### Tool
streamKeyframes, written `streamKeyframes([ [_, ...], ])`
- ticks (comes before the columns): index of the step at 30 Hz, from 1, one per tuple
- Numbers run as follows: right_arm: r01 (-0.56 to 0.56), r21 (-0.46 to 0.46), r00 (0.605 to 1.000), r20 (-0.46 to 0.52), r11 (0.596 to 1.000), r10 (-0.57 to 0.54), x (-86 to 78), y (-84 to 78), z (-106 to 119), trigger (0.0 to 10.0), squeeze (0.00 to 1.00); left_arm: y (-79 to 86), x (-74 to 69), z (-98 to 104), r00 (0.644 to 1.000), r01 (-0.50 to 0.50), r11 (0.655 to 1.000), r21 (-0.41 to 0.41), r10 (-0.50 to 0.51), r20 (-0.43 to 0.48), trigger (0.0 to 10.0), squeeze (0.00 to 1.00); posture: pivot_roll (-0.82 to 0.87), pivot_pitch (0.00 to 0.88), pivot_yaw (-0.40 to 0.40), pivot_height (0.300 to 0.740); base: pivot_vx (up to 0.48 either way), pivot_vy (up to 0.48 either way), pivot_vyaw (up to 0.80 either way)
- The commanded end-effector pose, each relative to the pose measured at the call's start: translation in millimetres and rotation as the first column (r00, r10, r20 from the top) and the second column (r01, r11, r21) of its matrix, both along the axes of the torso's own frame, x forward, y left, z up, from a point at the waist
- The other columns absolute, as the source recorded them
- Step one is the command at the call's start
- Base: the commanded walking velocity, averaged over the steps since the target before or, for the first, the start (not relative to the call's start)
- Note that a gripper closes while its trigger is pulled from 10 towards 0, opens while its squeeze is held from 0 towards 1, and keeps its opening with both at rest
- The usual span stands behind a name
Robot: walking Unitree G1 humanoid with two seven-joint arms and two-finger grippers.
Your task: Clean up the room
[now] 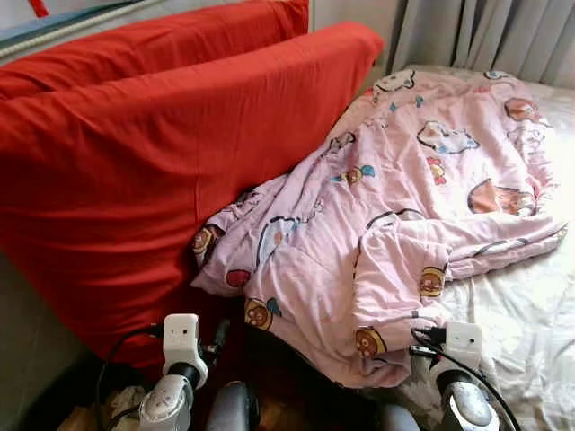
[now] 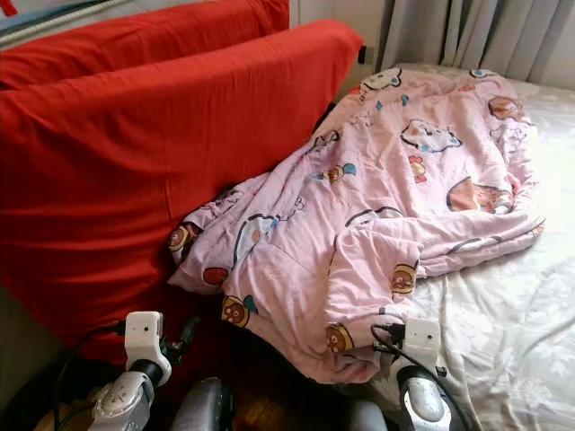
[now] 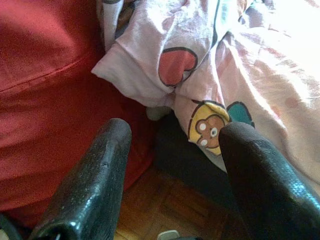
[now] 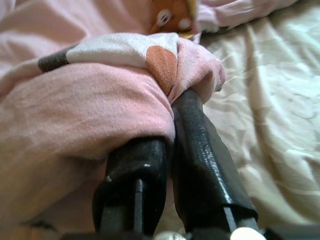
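Left eye view: a pink cartoon-print quilt [image 1: 404,215] lies rumpled across the bed [image 1: 530,332], its near corner drooping over the edge toward the wooden floor. A red cushion [image 1: 135,171] leans upright against the bed's side, pinning the quilt's left border. Both silver arms reach forward at the bottom of the frame, seemingly to take the quilt by its near edge and straighten it.

Right eye view: the same scene, with the right arm's wrist just to the right of the hanging quilt corner and the left arm low beside the red cushion. Grey curtains [image 2: 467,36] hang behind the bed.

Left wrist view: the left gripper [image 3: 172,137] holds its two black fingers [image 3: 107,165] spread wide, with nothing between them. A folded lobe of the quilt, showing a red heart and a bear's face, sits just ahead of the fingertips, near but apart; the bear patch lies close to one finger. The parquet floor [image 3: 160,205] shows below.

Right wrist view: the right gripper [image 4: 172,107] has its fingers [image 4: 200,150] pressed together, and a bunched fold of the quilt appears pinched between them, with cloth draped over the tips. The pale bedsheet [image 4: 270,110] lies alongside.
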State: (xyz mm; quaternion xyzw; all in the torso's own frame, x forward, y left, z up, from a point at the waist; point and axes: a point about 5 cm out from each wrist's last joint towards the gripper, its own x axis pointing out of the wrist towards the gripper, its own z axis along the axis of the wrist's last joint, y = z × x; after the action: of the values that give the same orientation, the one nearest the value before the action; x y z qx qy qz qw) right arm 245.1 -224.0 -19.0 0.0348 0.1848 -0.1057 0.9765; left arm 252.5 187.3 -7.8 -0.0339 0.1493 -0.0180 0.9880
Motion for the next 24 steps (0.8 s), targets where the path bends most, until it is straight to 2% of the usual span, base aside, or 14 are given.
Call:
streamKeyframes([
  [1, 0.027, 0.015, 0.999, 0.026, 1.000, -0.027, 4.9, -0.9, 4.4, 10.0, 0.00, 4.5, 1.2, -0.2, 1.000, -0.012, 1.000, 0.012, 0.012, -0.006, 10.0, 0.00, 0.05, 0.034, 0.045, 0.657, 0.000, 0.000, 0.00],
  [7, 0.027, 0.058, 0.998, 0.060, 0.998, -0.031, 11.8, 4.4, 9.6, 10.0, 0.00, 14.4, 0.9, -5.3, 0.998, -0.046, 0.999, 0.018, 0.047, -0.053, 10.0, 0.00, 0.05, 0.061, 0.048, 0.692, 0.000, 0.000, 0.00],
  [12, 0.022, 0.072, 0.997, 0.078, 0.997, -0.028, 15.2, 6.7, 12.4, 10.0, 0.00, 15.9, 0.0, -10.9, 0.993, -0.054, 0.998, 0.015, 0.056, -0.100, 10.0, 0.00, 0.06, 0.069, 0.047, 0.717, 0.000, 0.000, 0.00],
  [14, 0.006, 0.072, 0.996, 0.085, 0.997, -0.012, 16.4, 9.2, 13.2, 10.0, 0.00, 14.9, -3.9, -17.4, 0.988, -0.045, 0.999, 0.016, 0.046, -0.148, 10.0, 0.00, 0.06, 0.061, 0.047, 0.737, 0.000, 0.000, 0.00],
  [17, -0.006, 0.082, 0.997, 0.076, 0.997, 0.000, 15.9, 12.7, 11.3, 10.0, 0.00, 14.7, -7.3, -22.3, 0.981, -0.061, 0.998, 0.002, 0.060, -0.182, 10.0, 0.00, 0.06, 0.053, 0.048, 0.740, 0.000, 0.000, 0.00],
  [20, -0.112, 0.047, 0.991, 0.078, 0.993, 0.108, 15.6, 23.5, 10.5, 10.0, 0.00, 16.0, -14.7, -30.8, 0.967, -0.069, 0.997, 0.021, 0.072, -0.245, 10.0, 0.00, 0.06, 0.038, 0.045, 0.740, 0.000, 0.000, 0.00],
  [24, -0.054, 0.077, 0.995, 0.093, 0.996, 0.046, 15.3, 18.1, 11.6, 10.0, 0.00, 14.3, -24.5, -40.4, 0.948, -0.071, 0.997, 0.038, 0.080, -0.309, 10.0, 0.00, 0.05, 0.018, 0.047, 0.740, 0.000, 0.000, 0.00],
])
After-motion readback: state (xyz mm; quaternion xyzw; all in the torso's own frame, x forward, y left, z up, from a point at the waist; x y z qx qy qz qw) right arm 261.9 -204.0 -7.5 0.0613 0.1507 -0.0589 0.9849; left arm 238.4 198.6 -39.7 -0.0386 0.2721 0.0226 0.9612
